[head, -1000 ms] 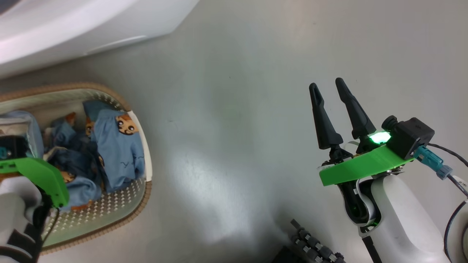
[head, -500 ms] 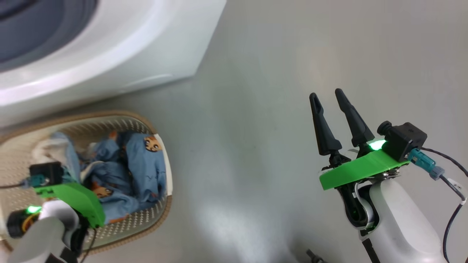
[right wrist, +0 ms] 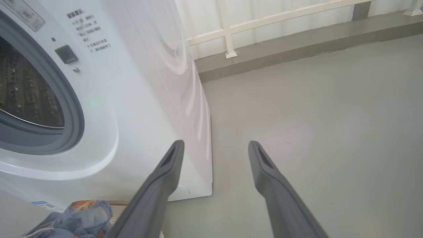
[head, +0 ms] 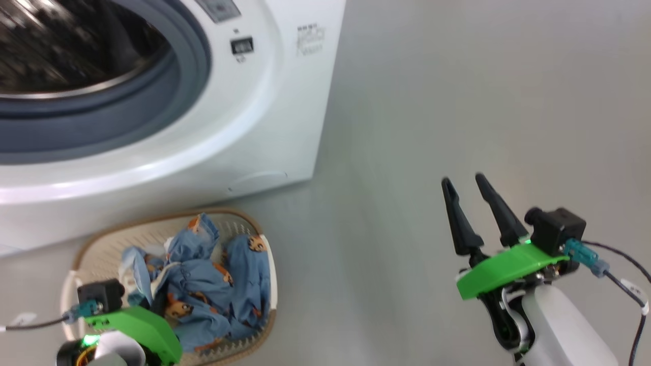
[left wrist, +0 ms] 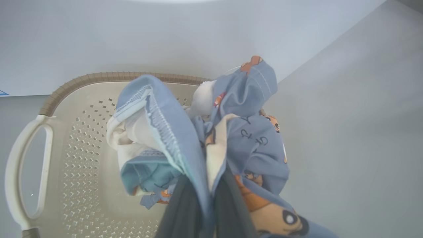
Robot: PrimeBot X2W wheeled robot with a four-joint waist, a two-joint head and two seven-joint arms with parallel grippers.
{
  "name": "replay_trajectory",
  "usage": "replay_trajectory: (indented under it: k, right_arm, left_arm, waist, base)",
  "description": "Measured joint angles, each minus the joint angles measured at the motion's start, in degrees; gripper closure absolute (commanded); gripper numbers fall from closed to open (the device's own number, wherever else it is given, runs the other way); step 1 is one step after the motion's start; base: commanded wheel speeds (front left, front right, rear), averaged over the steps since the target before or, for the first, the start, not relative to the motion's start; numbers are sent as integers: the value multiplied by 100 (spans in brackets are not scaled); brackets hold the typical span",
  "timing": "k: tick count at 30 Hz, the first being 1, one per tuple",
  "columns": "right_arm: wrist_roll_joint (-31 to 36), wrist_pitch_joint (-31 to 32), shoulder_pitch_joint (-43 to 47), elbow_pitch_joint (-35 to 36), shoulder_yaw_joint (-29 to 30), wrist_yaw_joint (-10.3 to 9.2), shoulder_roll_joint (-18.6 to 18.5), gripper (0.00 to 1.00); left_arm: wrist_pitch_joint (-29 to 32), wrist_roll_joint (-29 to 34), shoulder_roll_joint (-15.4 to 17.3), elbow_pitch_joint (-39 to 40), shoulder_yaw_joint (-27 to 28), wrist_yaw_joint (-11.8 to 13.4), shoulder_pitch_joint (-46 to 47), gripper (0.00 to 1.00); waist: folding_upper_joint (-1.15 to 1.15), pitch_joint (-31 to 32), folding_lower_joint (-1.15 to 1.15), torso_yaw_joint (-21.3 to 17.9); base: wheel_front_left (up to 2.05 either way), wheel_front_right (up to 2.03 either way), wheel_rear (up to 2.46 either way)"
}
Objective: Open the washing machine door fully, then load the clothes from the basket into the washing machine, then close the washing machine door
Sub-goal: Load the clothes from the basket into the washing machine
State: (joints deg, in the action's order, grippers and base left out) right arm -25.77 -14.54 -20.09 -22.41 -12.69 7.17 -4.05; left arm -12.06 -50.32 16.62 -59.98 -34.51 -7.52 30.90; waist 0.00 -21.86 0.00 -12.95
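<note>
One washing machine (head: 285,101), one basket (head: 104,251), one clothes heap (head: 203,284)

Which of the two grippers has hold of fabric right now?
The left gripper: it is shut on the clothes over the basket. The right gripper stands open, holding nothing.

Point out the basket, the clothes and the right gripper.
basket (left wrist: 109,76): left wrist view, on its brown woven rim.
clothes (head: 203,284): head view, on blue fabric mid-pile.
right gripper (head: 463,179): head view, midway between its fingertips.

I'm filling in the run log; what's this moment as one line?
stage: loading | left gripper: shut on clothes, bunch raised over basket | right gripper: open, empty | washing machine: drum uncovered
</note>
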Motion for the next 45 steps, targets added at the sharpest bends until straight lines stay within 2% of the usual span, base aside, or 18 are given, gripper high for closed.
replay_trajectory:
  k: [10, 19, 28, 37, 45]
  right_arm:
    - [-311, 1, 444, -196, -29, 0, -270, 0]
    - [-509, 1, 795, -245, -45, 0, -510, 0]
    - [-621, 1, 909, -225, -66, 0, -575, 0]
    - [-644, 1, 915, -202, -69, 0, -660, 0]
    - [-643, 1, 915, -199, -142, 0, -661, 0]
  left_arm:
    - [-210, -123, -33, 605, 233, 8, -706, 100]
    - [-215, 290, -12, 2347, 855, 532, -1590, 100]
    - [-219, 969, 166, 4021, 1259, 1182, -2186, 100]
    - [-205, 1117, 242, 4898, 1305, 1628, -2546, 100]
    - [-148, 1120, 280, 5196, 1302, 1775, -2674, 100]
  waist:
    - [0, 1097, 0, 291]
    - [0, 1923, 0, 613]
    - [0, 2285, 0, 825]
    - [0, 2378, 0, 888]
    - [0, 2368, 0, 887]
  base:
    - [0, 0, 0]
    - [0, 0, 0]
    - [0, 0, 0]
    - [0, 0, 0]
    - [0, 0, 0]
